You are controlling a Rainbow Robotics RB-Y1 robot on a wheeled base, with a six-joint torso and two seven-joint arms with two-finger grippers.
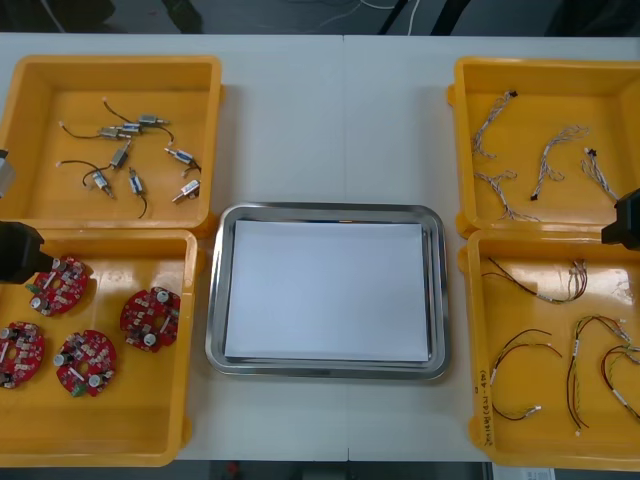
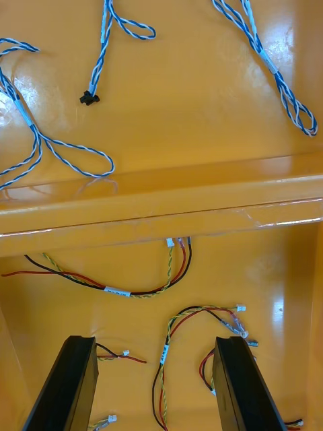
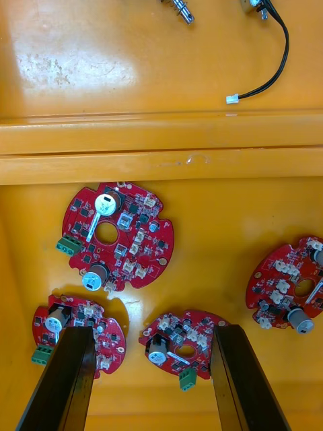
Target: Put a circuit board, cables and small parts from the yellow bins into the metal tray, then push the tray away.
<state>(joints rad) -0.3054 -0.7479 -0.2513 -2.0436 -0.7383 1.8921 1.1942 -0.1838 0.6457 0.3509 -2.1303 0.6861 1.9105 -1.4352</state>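
The left gripper (image 3: 153,330) hangs over a yellow bin (image 3: 222,202) with its two black fingers (image 3: 64,377) spread wide, gripping nothing. Four round red circuit boards lie on the bin floor. One board (image 3: 178,340) lies between the fingertips, and a second board (image 3: 67,313) is partly hidden behind one finger. A third board (image 3: 116,236), the largest in view, lies just beyond those two, and a fourth board (image 3: 289,293) lies off to the outside of the other finger. Past the bin's far wall (image 3: 161,168), rim against rim, sits another bin (image 3: 101,60) holding small metal parts (image 3: 178,8) and a curved black cable (image 3: 282,54) ending in a white plug
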